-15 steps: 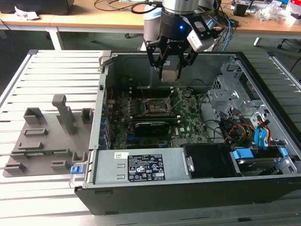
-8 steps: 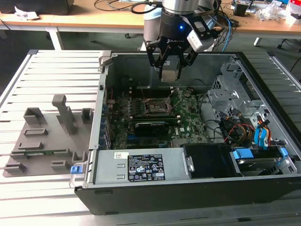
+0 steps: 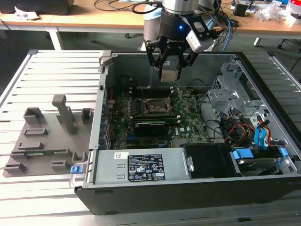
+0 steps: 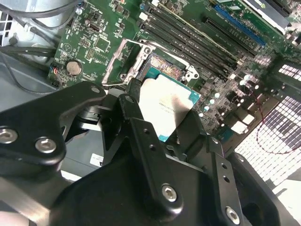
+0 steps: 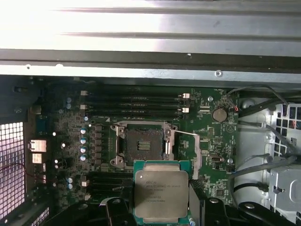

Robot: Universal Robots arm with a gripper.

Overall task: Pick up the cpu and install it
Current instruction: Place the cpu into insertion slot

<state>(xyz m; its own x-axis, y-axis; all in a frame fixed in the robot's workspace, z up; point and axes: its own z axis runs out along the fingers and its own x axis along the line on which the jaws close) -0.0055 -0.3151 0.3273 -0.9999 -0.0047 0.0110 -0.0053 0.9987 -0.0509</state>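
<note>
Cpu [image 5: 161, 193] clamped flat in the gripper [image 3: 170, 67] above the open socket [image 5: 141, 143]

The hand [image 3: 171, 68] holds the cpu [image 5: 161, 193] above the socket [image 5: 141, 143] inside the case [image 3: 164, 195].

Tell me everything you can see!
slatted table: one, pale grey, under the case.
computer case: one, black, open on the table.
motherboard: one, green, inside the case.
socket: one, black, empty, mid-board.
memory slots: several, black, beside the socket.
coin battery: one, silver, on the board.
cables: many, black, orange, blue, case's side at the exterior view's right.
holder tray: one, grey, exterior view's left of the case.
cpu: one, silver top, held above the board near the socket.
arm: one, black and silver, over the case.
jaws: one pair, black, shut on the cpu.
</note>
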